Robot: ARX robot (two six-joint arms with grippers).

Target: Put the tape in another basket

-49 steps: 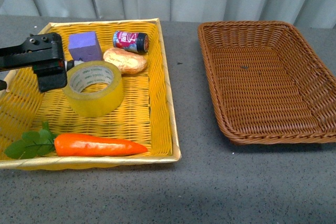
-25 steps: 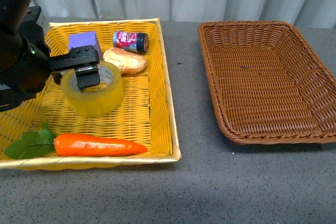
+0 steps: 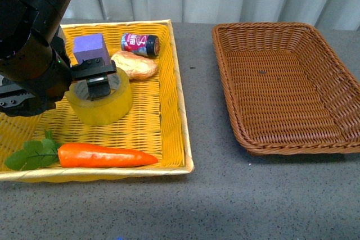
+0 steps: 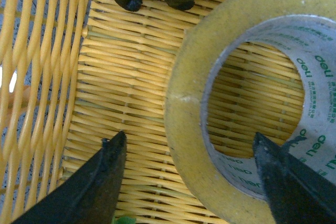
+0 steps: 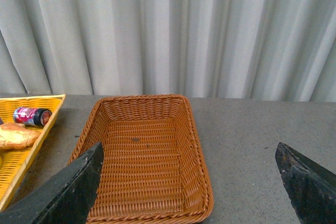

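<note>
Straddling the wall of the tape (image 3: 104, 109), which lies flat, hole up, in the yellow basket (image 3: 169, 122), the left arm's fingers (image 4: 105, 182) stand spread, one outside the roll and one inside its core, with the brown basket (image 3: 281, 82) well apart to the right.

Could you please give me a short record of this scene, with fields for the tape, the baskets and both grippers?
tape: in the yellow basket, hole upward
left gripper: open, one finger inside the tape's core, the other outside its wall
right gripper: open, holding nothing, the brown basket ahead of it
brown basket: no tape in it yet
also in yellow basket: carrot, purple block, bread roll, small can
</note>
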